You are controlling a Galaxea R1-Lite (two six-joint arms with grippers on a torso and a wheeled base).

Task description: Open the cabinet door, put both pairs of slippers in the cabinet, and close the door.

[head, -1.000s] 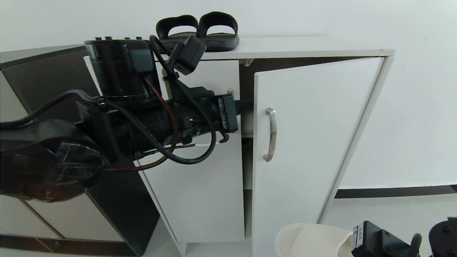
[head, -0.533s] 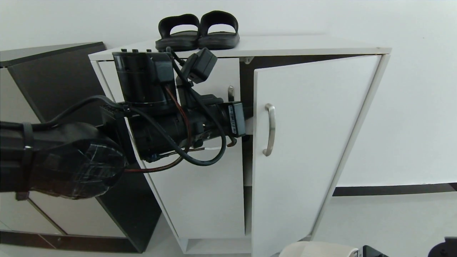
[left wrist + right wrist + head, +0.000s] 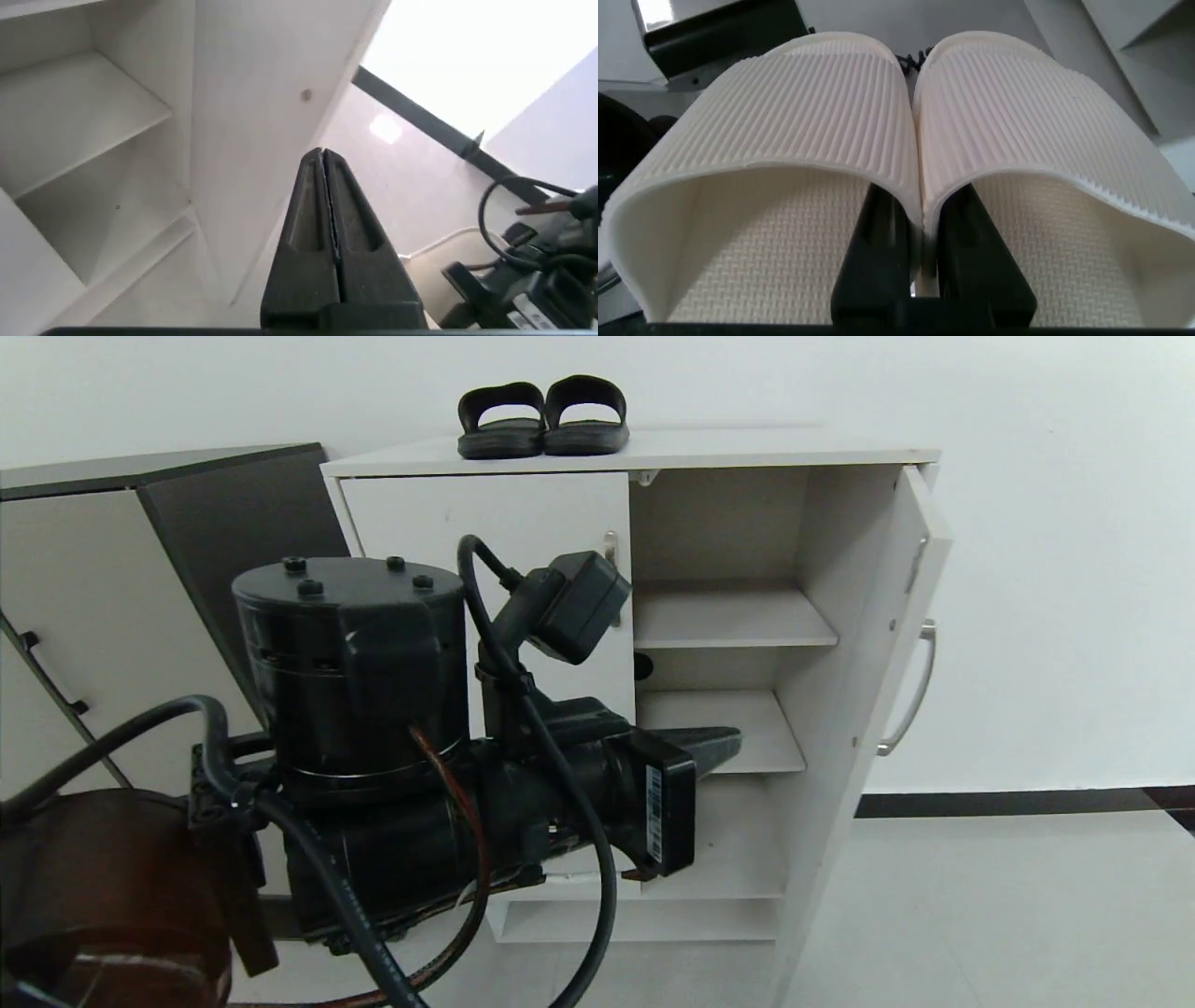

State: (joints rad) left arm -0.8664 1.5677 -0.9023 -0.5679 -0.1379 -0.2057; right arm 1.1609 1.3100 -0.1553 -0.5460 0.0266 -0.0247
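Observation:
The white cabinet [image 3: 644,453] has its right door [image 3: 887,644] swung wide, showing bare shelves [image 3: 728,616]; its left door [image 3: 485,579] is closed. A pair of black slippers [image 3: 541,418] sits on the cabinet top. My left gripper [image 3: 724,745] is shut with nothing in it, in front of the opening at the middle shelf's height. In the left wrist view its fingers [image 3: 324,201] press together, pointing past the door's inner face [image 3: 271,112]. My right gripper [image 3: 920,261] is shut on a pair of cream ribbed slippers [image 3: 831,112], pinching their inner sides together.
A dark grey and white cabinet [image 3: 140,569] stands against the wall left of the white one. The open door's metal handle [image 3: 913,686] sticks out to the right. Pale floor [image 3: 980,915] lies to the right of the door.
The right door has gone from nearly closed to wide open. The head view has shifted and the cabinet looks farther off. My left arm sits lower, and the cream slipper has left the head view.

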